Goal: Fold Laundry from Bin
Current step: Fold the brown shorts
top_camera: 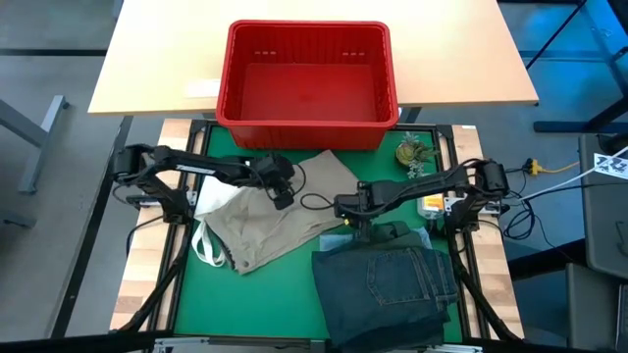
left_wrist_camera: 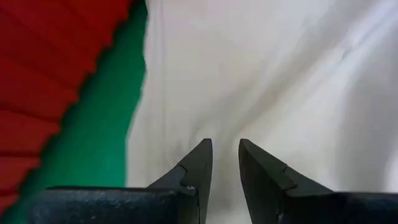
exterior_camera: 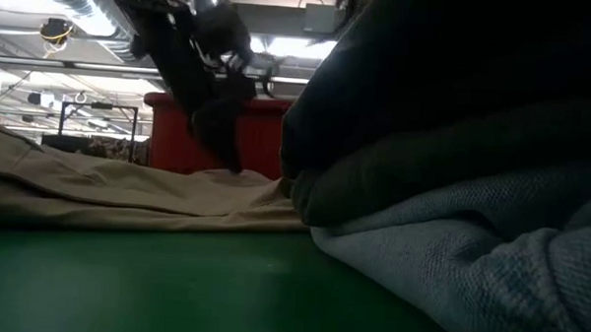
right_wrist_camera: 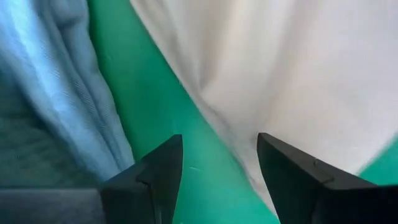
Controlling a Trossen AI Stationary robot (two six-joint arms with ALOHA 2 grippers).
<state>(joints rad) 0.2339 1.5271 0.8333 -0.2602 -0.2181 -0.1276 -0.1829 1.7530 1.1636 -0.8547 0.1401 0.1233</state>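
The khaki-beige garment point(top_camera: 280, 221) lies spread on the green mat point(top_camera: 245, 304), and it also shows in the low view point(exterior_camera: 127, 195). My left gripper point(top_camera: 285, 196) hangs over its far part, fingers a narrow gap apart point(left_wrist_camera: 225, 149) with nothing between them. My right gripper point(top_camera: 355, 224) is open and empty point(right_wrist_camera: 219, 155) over the garment's right edge point(right_wrist_camera: 298, 68), beside the folded jeans point(top_camera: 388, 289). A dark green piece point(top_camera: 400, 233) lies under the jeans' far end. The red bin point(top_camera: 234, 69) stands empty at the far side. My left gripper points down at the khaki garment's far part point(exterior_camera: 234, 172). In the low view its fingertips reach the cloth's surface, but I cannot tell whether they touch it.
A white tote bag point(top_camera: 209, 211) lies partly under the khaki garment's left side. A small camouflage-patterned object point(top_camera: 412, 152) and an orange-and-white item point(top_camera: 432, 204) sit at the mat's far right. Bare green mat lies near the front left.
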